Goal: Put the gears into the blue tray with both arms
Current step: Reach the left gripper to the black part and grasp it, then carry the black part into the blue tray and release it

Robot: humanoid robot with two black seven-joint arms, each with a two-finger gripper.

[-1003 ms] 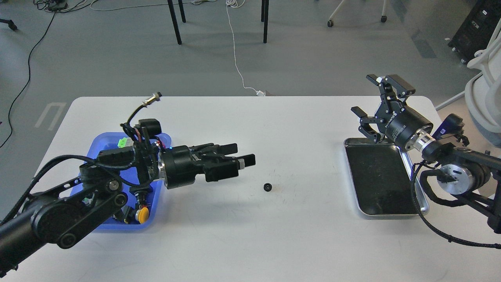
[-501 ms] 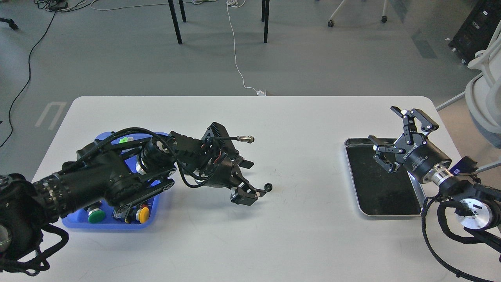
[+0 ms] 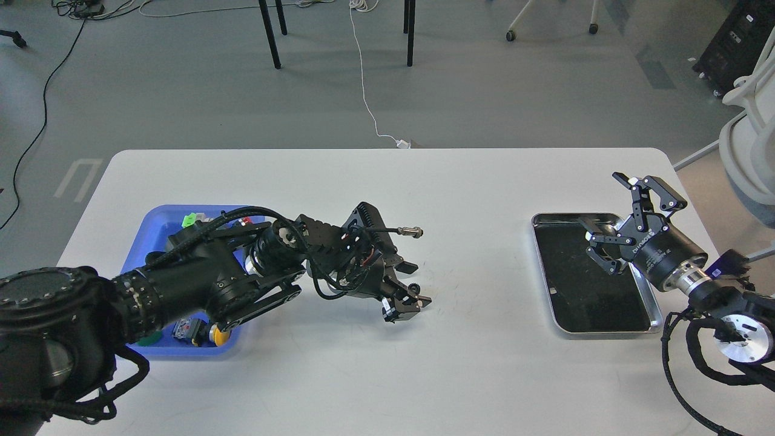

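Note:
One small black gear lies on the white table near its middle. My left gripper is down at the table with its two fingers on either side of the gear, open, a gap showing only on the far side. The blue tray sits at the left, largely covered by my left arm; coloured push-button switches show in it. My right gripper hangs open and empty over the far right part of the metal tray.
A shiny metal tray with a black inside lies at the right with nothing visible in it. A cable with a metal plug sticks out from my left wrist. Chair legs and floor cables lie beyond the table's far edge.
My left gripper has swung down and rightward until its fingers straddle the gear. My right gripper has dropped lower and drifted right over the metal tray. The gear has not moved.

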